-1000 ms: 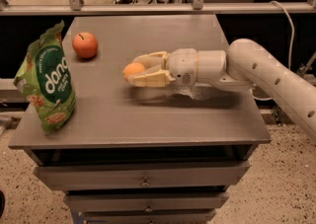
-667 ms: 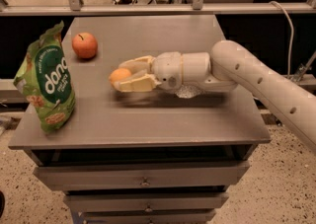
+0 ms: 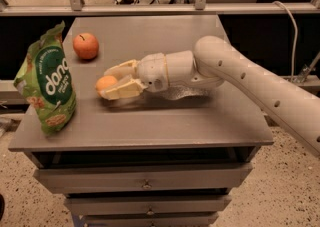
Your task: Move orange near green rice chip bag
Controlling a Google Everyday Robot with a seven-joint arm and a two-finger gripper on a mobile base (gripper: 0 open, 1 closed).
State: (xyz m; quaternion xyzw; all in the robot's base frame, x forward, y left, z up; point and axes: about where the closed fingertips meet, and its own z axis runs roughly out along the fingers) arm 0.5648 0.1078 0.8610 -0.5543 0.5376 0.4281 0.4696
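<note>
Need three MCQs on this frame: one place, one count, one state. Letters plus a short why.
1. Where is the crinkled light-green rice chip bag? A) left edge of the grey tabletop B) right edge C) in a drawer
2. How many round fruits show? A) one B) two C) three
3. The beige two-finger gripper is: A) open above the bag B) shut on the smooth yellow-orange orange C) shut on the bag
Key: 1 A, it stands at the left edge. 2 B, the orange plus a redder stemmed apple behind it. 3 B, fingers clamp the orange, right of the bag.
</note>
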